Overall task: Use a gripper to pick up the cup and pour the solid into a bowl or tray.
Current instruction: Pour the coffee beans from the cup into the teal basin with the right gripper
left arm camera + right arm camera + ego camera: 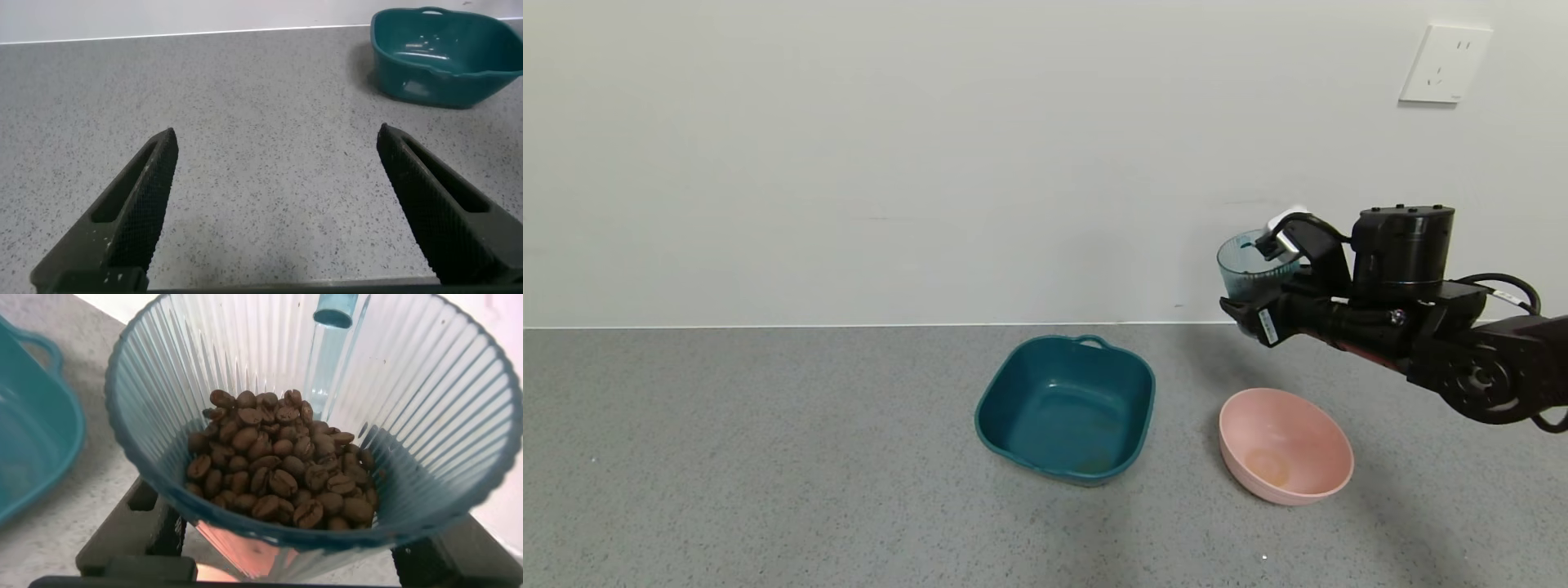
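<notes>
While the grey speckled countertop [768, 457] lies bare across the left part of the head view, the left gripper [278, 208] appears only in its own wrist view, its two black textured fingers [143, 200] spread wide apart above the counter with nothing between them. At the upper right of that wrist view sits the dark teal square plastic basin [441, 69] with rounded corners.

Moving toward the centre of the head view, the same basin [1013, 384] stands on the counter just below the wall line, its small loop handle at the far rim and its inside holding no beans. To the right of it, apart from it, rests a round pink plastic bowl [1319, 482], tipped a little toward the camera.

Above that pink bowl, in the right third of the head view, the right gripper [1270, 282] hangs in the air, clamped on the small translucent blue-grey ribbed plastic cup [1245, 273]. The cup is upright, well clear of the counter, up and to the right of the basin, not over it. The gripper's wrist camera reaches over its rim. In the right wrist view the cup [409, 416] fills the frame, and the small dark brown coffee beans [278, 469] lie heaped at its bottom. The teal basin's edge [49, 433] shows at the left of that frame.
</notes>
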{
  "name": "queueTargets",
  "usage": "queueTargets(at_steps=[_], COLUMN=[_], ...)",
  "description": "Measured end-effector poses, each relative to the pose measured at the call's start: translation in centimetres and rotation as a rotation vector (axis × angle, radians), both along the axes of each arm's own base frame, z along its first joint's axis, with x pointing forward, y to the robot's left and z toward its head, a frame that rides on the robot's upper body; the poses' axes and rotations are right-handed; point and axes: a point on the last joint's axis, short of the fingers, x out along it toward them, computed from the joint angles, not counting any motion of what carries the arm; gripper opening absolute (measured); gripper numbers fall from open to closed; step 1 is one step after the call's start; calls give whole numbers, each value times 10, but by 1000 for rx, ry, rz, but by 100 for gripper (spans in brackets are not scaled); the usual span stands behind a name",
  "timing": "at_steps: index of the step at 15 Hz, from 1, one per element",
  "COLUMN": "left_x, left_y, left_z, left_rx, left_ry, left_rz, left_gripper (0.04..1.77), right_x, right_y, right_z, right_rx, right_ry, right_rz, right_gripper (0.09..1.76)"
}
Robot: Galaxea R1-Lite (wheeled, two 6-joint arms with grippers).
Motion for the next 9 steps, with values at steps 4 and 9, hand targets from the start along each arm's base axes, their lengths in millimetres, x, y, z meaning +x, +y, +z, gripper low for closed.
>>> queueTargets(at_steps=[4,9], left_x=[0,0], left_y=[0,0], left_z=[0,0], left_rx=[0,0], left_ry=[0,0], left_rz=[0,0], left_gripper=[175,175], right_x=[5,6], right_y=[18,43], right_z=[-8,-19], right_rx=[-113,-217], right_ry=[10,8], right_rz=[26,94], right_gripper=[137,137])
